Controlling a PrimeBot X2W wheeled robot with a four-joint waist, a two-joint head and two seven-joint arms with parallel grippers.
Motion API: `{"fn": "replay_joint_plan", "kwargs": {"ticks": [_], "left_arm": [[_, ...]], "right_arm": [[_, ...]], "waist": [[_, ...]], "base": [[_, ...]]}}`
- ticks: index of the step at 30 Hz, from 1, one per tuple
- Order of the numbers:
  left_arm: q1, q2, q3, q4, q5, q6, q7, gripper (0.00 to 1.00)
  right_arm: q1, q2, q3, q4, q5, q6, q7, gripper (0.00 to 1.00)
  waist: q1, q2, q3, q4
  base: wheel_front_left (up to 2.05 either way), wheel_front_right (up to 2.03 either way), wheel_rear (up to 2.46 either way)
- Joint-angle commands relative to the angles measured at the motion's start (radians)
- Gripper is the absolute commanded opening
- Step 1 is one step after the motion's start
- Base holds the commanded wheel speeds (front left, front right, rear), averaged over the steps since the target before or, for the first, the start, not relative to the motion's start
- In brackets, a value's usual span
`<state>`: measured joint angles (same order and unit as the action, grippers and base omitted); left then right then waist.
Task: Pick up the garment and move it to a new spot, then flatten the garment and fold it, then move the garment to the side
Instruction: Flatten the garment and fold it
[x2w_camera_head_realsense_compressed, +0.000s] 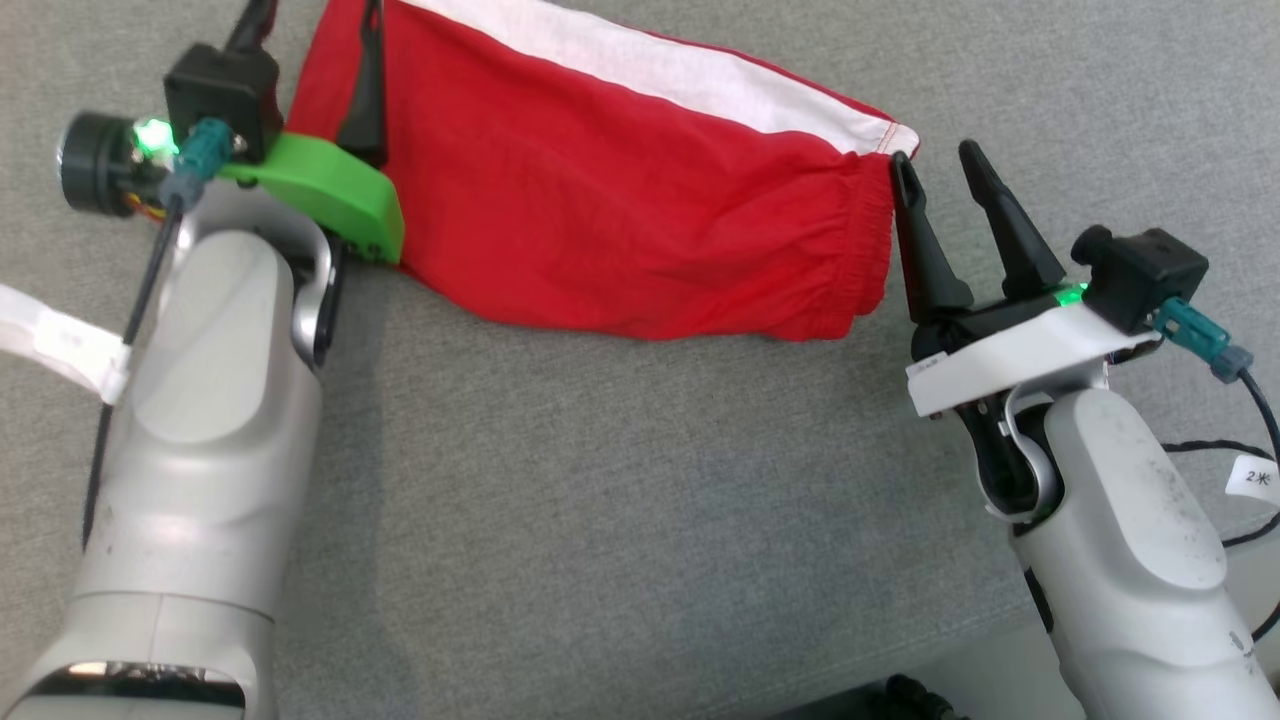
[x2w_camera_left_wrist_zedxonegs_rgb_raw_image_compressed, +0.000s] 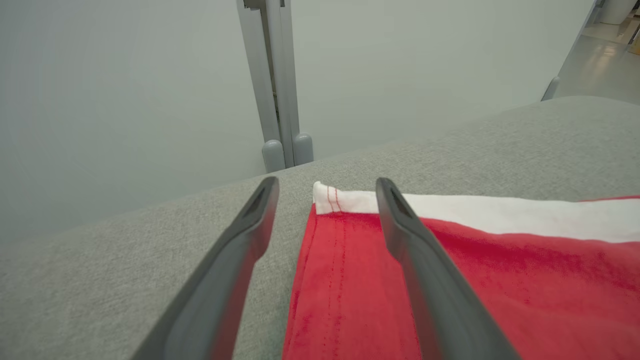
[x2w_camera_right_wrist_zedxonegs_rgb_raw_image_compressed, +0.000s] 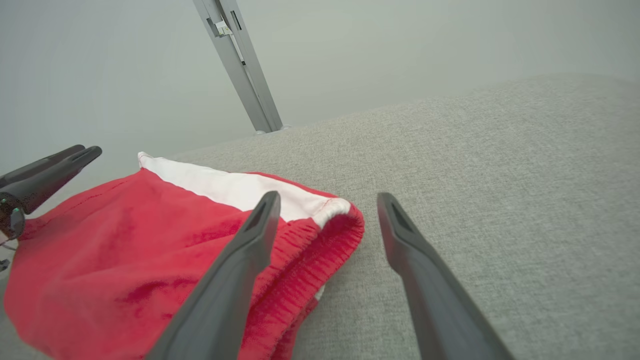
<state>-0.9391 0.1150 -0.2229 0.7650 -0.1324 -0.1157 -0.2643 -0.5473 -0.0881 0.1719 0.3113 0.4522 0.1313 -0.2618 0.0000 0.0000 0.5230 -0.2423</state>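
Observation:
A red garment (x2w_camera_head_realsense_compressed: 620, 200) with a white band along its far edge lies stretched across the grey fabric surface (x2w_camera_head_realsense_compressed: 600, 480). My left gripper (x2w_camera_head_realsense_compressed: 312, 15) stands open at the garment's left end; in the left wrist view one finger is over the red cloth (x2w_camera_left_wrist_zedxonegs_rgb_raw_image_compressed: 500, 280) and the other over bare grey fabric, gripper (x2w_camera_left_wrist_zedxonegs_rgb_raw_image_compressed: 326, 184) holding nothing. My right gripper (x2w_camera_head_realsense_compressed: 935, 152) is open at the elasticated right end. In the right wrist view its left finger lies over the garment (x2w_camera_right_wrist_zedxonegs_rgb_raw_image_compressed: 125, 250) and its right finger over the surface, the gripper (x2w_camera_right_wrist_zedxonegs_rgb_raw_image_compressed: 327, 196) holding nothing.
A grey metal post (x2w_camera_left_wrist_zedxonegs_rgb_raw_image_compressed: 277, 75) and a pale wall stand behind the surface's far edge. The surface's near edge runs past my right forearm at the lower right. Black cables (x2w_camera_head_realsense_compressed: 1250, 400) hang at the right, and a white strap (x2w_camera_head_realsense_compressed: 50, 340) at the left.

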Motion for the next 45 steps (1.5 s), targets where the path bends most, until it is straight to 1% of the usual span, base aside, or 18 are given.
{"fn": "replay_joint_plan", "kwargs": {"ticks": [1, 5, 10, 11, 12, 13, 16, 21, 25, 28, 33, 36, 39, 42, 43, 44, 45], "left_arm": [[0.032, 0.0, 0.005, 0.016, -0.014, -0.006, 0.0, 1.0], [0.062, -0.011, -0.004, 0.103, -0.033, -0.01, 0.0, 1.0], [0.044, -0.019, -0.017, 0.241, -0.041, -0.006, 0.012, 1.0], [0.041, -0.023, -0.017, 0.273, -0.054, -0.009, 0.03, 0.91], [0.039, -0.026, -0.025, 0.298, -0.057, -0.011, 0.042, 0.4], [0.037, -0.028, -0.031, 0.314, -0.062, -0.012, 0.048, 0.0], [0.031, -0.038, -0.051, 0.356, -0.084, -0.014, 0.062, 0.0], [0.044, -0.045, -0.057, 0.379, -0.121, -0.015, 0.029, 0.0], [0.089, -0.05, -0.047, 0.377, -0.152, -0.016, 0.006, 0.0], [0.164, -0.054, -0.033, 0.354, -0.175, -0.014, -0.002, 0.0], [0.313, -0.058, -0.003, 0.249, -0.201, 0.012, -0.001, 0.0], [0.397, -0.061, 0.006, 0.199, -0.215, 0.013, -0.001, 0.0], [0.481, -0.062, -0.002, 0.133, -0.228, 0.025, -0.001, 0.0], [0.543, -0.062, -0.033, 0.065, -0.246, 0.039, 0.0, 0.0], [0.564, -0.062, -0.045, 0.04, -0.25, 0.049, 0.0, 0.05], [0.58, -0.062, -0.053, 0.021, -0.255, 0.06, 0.0, 0.49], [0.591, -0.061, -0.057, -0.013, -0.252, 0.075, 0.0, 1.0]], "right_arm": [[0.021, 0.0, -0.01, -0.003, -0.014, -0.001, -0.005, 1.0], [0.05, 0.003, -0.031, -0.004, -0.034, -0.001, -0.005, 1.0], [0.072, 0.005, -0.052, 0.002, -0.05, -0.001, -0.005, 1.0], [0.073, 0.005, -0.054, 0.005, -0.052, -0.001, -0.005, 1.0], [0.074, 0.005, -0.055, 0.008, -0.056, -0.001, -0.005, 1.0], [0.075, 0.005, -0.057, 0.01, -0.059, -0.001, -0.005, 1.0], [0.085, 0.006, -0.061, 0.02, -0.066, -0.001, -0.005, 1.0], [0.099, -0.001, -0.072, 0.043, -0.084, -0.001, -0.005, 1.0], [0.128, -0.011, -0.081, 0.068, -0.108, -0.001, -0.005, 1.0], [0.164, -0.019, -0.09, 0.095, -0.127, -0.001, -0.005, 1.0], [0.217, -0.023, -0.097, 0.128, -0.147, -0.001, -0.005, 1.0], [0.245, -0.028, -0.099, 0.145, -0.15, -0.001, -0.005, 1.0], [0.27, -0.029, -0.094, 0.156, -0.154, -0.001, -0.005, 1.0], [0.28, -0.033, -0.082, 0.157, -0.156, -0.001, -0.005, 1.0], [0.28, -0.033, -0.073, 0.155, -0.159, -0.001, -0.005, 1.0], [0.276, -0.034, -0.067, 0.153, -0.161, -0.001, -0.005, 1.0], [0.267, -0.034, -0.057, 0.149, -0.161, -0.001, -0.005, 1.0]], "waist": [[0.0, 0.0, -0.026, 0.012], [0.0, 0.0, -0.05, 0.021], [0.0, 0.0, -0.068, 0.028], [0.0, 0.0, -0.072, 0.029], [0.0, 0.0, -0.075, 0.03], [0.0, 0.0, -0.078, 0.032], [0.0, 0.0, -0.093, 0.037], [0.0, 0.0, -0.141, 0.054], [0.0, 0.0, -0.199, 0.082], [0.0, 0.0, -0.256, 0.118], [0.0, 0.0, -0.32, 0.164], [0.0, 0.0, -0.348, 0.19], [0.0, 0.0, -0.367, 0.212], [0.0, 0.0, -0.375, 0.232], [0.0, 0.0, -0.376, 0.239], [0.0, 0.0, -0.375, 0.244], [0.0, 0.0, -0.372, 0.251]], "base": [[0.0, 0.0, 0.0], [0.0, 0.0, 0.0], [0.0, 0.0, 0.0], [0.0, 0.0, 0.0], [0.0, 0.0, 0.0], [0.0, 0.0, 0.0], [0.0, 0.0, 0.0], [0.0, 0.0, 0.0], [0.0, 0.0, 0.0], [0.0, 0.0, 0.0], [0.0, 0.0, 0.0], [0.0, 0.0, 0.0], [0.0, 0.0, 0.0], [0.0, 0.0, 0.0], [0.0, 0.0, 0.0], [0.0, 0.0, 0.0], [0.0, 0.0, 0.0]]}}
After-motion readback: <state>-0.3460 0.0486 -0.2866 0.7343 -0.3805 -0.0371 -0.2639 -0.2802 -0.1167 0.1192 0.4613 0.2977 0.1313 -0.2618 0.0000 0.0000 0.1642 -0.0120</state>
